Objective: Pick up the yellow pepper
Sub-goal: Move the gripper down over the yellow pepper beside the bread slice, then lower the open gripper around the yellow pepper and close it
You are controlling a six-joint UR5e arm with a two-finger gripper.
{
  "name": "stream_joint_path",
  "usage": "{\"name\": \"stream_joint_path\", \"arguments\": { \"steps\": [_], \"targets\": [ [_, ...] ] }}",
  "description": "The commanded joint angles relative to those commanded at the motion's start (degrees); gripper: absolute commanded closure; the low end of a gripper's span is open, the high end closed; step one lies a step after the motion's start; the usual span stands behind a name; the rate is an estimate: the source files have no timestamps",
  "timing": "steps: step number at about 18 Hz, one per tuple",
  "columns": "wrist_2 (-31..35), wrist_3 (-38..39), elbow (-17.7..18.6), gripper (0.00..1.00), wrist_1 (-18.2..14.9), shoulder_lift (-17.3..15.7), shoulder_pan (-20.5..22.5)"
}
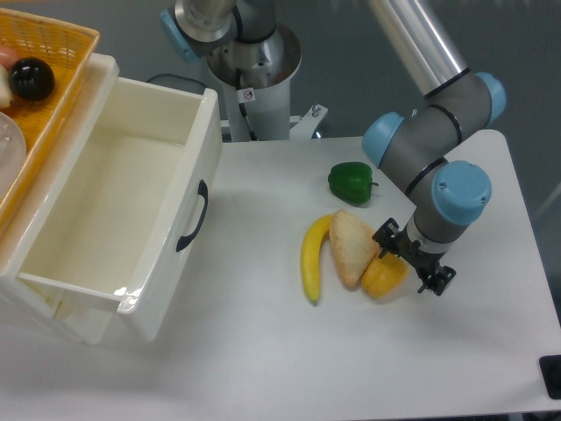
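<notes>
The yellow pepper (383, 277) is small, rounded and yellow-orange. It lies on the white table, touching the right edge of a wedge of bread (352, 246). My gripper (411, 260) points straight down over the pepper's upper right side and hides part of it. Its black fingers (436, 281) show spread apart at the upper left and lower right of the wrist, so it looks open. The pepper rests on the table and is not lifted.
A long yellow banana (312, 260) lies left of the bread. A dark green pepper (351, 181) sits behind them. A white open drawer box (166, 210) fills the left, with a yellow basket (53, 53) above it. The table's right edge (535, 263) is close to the arm.
</notes>
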State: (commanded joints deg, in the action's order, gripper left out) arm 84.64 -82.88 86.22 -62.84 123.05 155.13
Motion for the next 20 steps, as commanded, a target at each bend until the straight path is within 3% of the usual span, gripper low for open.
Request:
{"name": "stream_joint_path", "arguments": {
  "steps": [20],
  "targets": [
    [-0.09,0.35,0.79,0.00,-0.26,-0.97,0.53]
  ]
}}
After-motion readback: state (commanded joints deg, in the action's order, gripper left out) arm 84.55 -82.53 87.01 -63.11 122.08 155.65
